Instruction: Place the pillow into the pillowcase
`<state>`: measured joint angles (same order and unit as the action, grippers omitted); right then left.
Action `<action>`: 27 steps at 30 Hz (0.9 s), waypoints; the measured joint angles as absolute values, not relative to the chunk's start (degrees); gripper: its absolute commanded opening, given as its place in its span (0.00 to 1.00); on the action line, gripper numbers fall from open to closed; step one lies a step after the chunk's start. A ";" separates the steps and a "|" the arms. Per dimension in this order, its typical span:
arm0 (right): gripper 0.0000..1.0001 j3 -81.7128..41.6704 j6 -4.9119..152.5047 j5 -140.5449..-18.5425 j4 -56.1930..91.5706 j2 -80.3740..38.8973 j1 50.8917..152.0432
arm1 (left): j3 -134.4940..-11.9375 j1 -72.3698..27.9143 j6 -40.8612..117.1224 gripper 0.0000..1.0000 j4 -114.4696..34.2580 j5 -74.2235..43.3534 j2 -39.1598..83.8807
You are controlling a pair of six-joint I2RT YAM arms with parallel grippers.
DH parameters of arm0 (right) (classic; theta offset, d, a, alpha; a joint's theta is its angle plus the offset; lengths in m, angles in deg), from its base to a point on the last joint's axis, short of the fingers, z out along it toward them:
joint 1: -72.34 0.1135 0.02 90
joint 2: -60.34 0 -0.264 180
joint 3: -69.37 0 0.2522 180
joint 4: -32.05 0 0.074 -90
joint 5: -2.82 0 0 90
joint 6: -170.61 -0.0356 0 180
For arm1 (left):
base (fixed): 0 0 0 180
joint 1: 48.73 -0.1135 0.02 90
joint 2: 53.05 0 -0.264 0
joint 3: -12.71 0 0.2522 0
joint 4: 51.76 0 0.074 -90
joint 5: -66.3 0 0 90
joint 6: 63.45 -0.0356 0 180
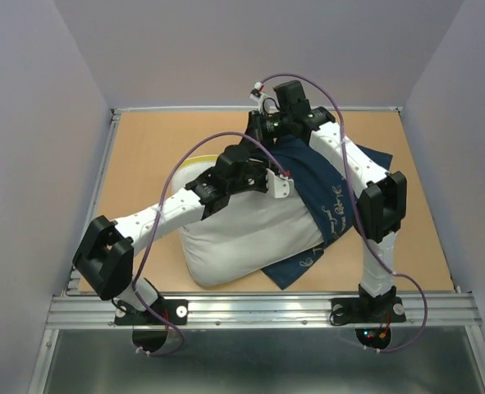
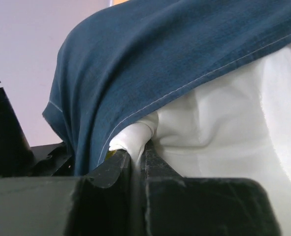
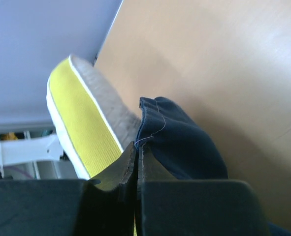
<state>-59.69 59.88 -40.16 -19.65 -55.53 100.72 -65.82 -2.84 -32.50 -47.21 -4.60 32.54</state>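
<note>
Navy cloth is what your right gripper [image 3: 137, 150] has: its jaws are pressed together on a corner of the pillowcase [image 3: 179, 142] hem, low over the far part of the table [image 3: 224, 59]. Just beside that pinch, toward the left arm, the pillow [image 3: 81, 123] shows its yellow-banded end, bare of cloth. Your left gripper [image 2: 135, 155] is clamped on a small fold of the pillow's white fabric, with the case's stitched hem draped over it. From overhead, the pillow runs from that far yellow end back toward the arm bases. The case lies over its right side only, and you cannot tell whether any of the pillow is truly inside. By my judgement the hem must travel leftward over the pillow, and the right arm holds the leading edge.
</note>
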 measured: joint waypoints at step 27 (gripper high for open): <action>0.85 -30.36 69.26 -57.14 -7.34 -27.34 71.98 | -63.90 -7.47 -10.05 0.99 -34.60 -7.86 25.74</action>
<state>-30.36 69.26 -57.14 -7.34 -27.34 71.98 -63.90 -7.47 -10.05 -34.60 -7.86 25.74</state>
